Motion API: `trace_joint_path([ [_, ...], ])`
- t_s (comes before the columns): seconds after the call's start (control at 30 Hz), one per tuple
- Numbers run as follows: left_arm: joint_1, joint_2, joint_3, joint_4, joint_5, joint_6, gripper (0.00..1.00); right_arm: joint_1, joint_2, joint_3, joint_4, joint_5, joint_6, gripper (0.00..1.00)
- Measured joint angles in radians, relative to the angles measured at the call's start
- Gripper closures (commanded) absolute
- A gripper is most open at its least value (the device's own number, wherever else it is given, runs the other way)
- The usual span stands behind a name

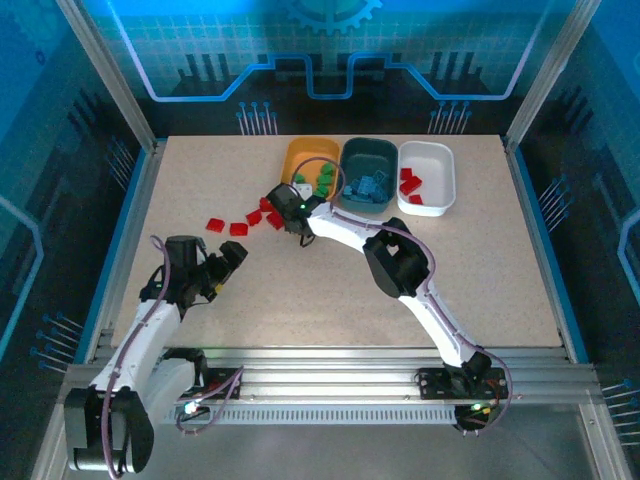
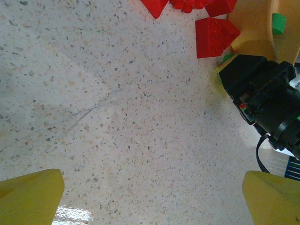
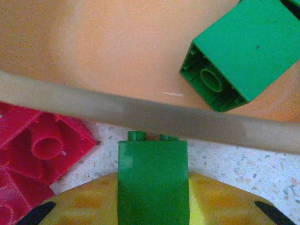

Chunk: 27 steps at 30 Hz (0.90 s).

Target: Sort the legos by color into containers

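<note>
Overhead view: three bins stand in a row at the table's (image 1: 330,300) 12 o'clock edge, their sides touching. From left to right they are the orange-yellow bin (image 1: 305,152), the dark teal bin (image 1: 368,150) and the white bin (image 1: 428,153). The orange-yellow bin holds green bricks (image 1: 322,182), the dark teal bin blue bricks (image 1: 368,187), and the white bin red bricks (image 1: 409,185).

Loose red bricks (image 1: 238,222) lie on the table at 8 o'clock from the orange-yellow bin.

Right wrist view: the right gripper (image 3: 152,201) has narrowed onto a single green brick (image 3: 152,164). Its yellow fingers (image 3: 84,206) press the brick from 9 and 3 o'clock. This brick stands on the table just outside the bin's rim, which crosses directly at its 12 o'clock. Beyond the rim another green brick (image 3: 243,51) lies on the bin floor at 1 o'clock. Red bricks crowd the table at 9 o'clock of the held brick.

Left wrist view: the left gripper (image 2: 150,201) is spread wide over bare tabletop and holds nothing. Red bricks lie at its 12 o'clock and the orange-yellow bin at 1 o'clock, both well apart from it.
</note>
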Motion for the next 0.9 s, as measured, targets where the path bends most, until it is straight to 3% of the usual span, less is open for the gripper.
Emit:
trace_joint_path([
  [0.27, 0.0, 0.01, 0.0, 0.014, 0.007, 0.0, 0.01, 0.058, -0.252, -0.375, 0.128, 0.029, -0.06, 0.67],
  [0.4, 0.001, 0.048, 0.0, 0.039, 0.026, 0.0, 0.01, 0.063, -0.39, -0.454, 0.174, 0.026, -0.118, 0.66],
  [0.63, 0.001, 0.142, 0.0, 0.079, 0.071, 0.002, 0.01, -0.084, -0.412, -0.379, 0.222, -0.026, -0.215, 0.65],
  [0.9, 0.001, 0.196, 0.003, 0.129, 0.1, -0.027, 0.01, -0.227, -0.183, -0.035, 0.151, -0.137, -0.293, 0.64],
])
